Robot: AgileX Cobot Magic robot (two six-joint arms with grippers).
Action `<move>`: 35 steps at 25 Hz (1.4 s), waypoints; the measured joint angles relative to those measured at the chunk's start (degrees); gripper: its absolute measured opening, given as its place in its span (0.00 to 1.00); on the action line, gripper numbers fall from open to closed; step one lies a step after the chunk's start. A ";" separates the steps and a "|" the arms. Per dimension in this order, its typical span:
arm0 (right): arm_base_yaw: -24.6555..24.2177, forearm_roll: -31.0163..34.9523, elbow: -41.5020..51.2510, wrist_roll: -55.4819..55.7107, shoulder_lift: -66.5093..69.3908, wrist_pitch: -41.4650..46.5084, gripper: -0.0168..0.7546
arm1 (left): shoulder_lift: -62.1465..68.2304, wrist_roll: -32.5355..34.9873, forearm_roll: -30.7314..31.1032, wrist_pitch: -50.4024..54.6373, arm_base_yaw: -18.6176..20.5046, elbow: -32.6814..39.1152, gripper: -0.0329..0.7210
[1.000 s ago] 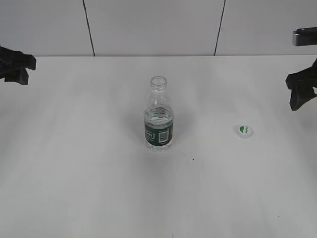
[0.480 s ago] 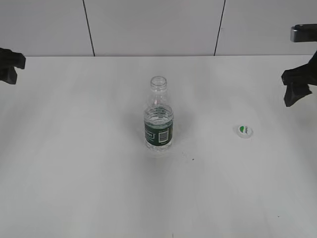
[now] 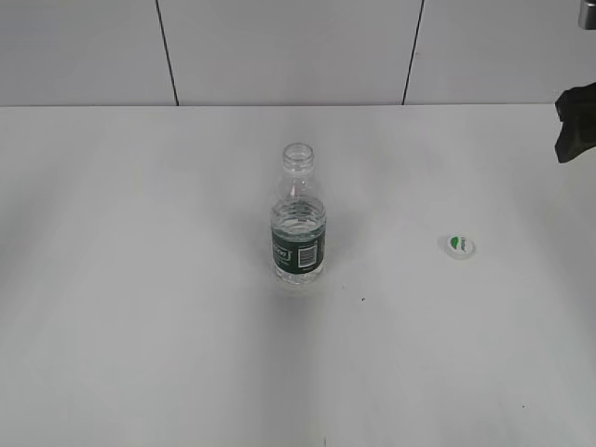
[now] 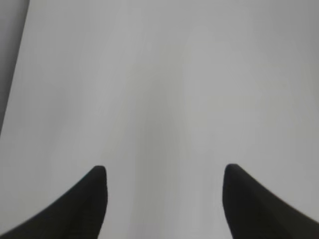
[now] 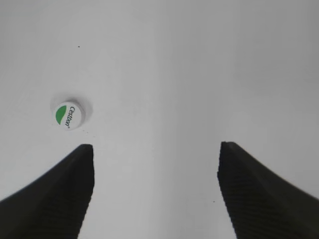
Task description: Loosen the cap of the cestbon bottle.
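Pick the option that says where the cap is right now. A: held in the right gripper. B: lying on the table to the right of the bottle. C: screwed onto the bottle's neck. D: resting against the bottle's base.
B: the cap lies alone on the table, well apart from the open-necked cestbon bottle, and the right gripper is open and holds nothing.

Your left gripper (image 4: 164,172) was open, its two dark fingers (image 4: 92,199) spread wide with nothing between them. Your right gripper (image 5: 154,149) was likewise open and empty. In the exterior view, only part of your right arm (image 3: 575,126) showed at the right edge.
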 joint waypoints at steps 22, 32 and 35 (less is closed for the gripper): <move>0.00 -0.23 0.05 -0.24 -11.86 1.40 0.79 | -51.40 5.69 -5.84 10.45 -0.34 17.19 0.62; 0.00 -0.23 0.18 -0.37 -12.89 2.31 0.79 | -66.06 8.71 -7.26 9.94 -0.34 24.95 0.62; 0.00 -0.23 0.18 -0.41 -13.02 2.74 0.79 | -68.44 10.81 -7.66 9.08 -0.34 27.06 0.62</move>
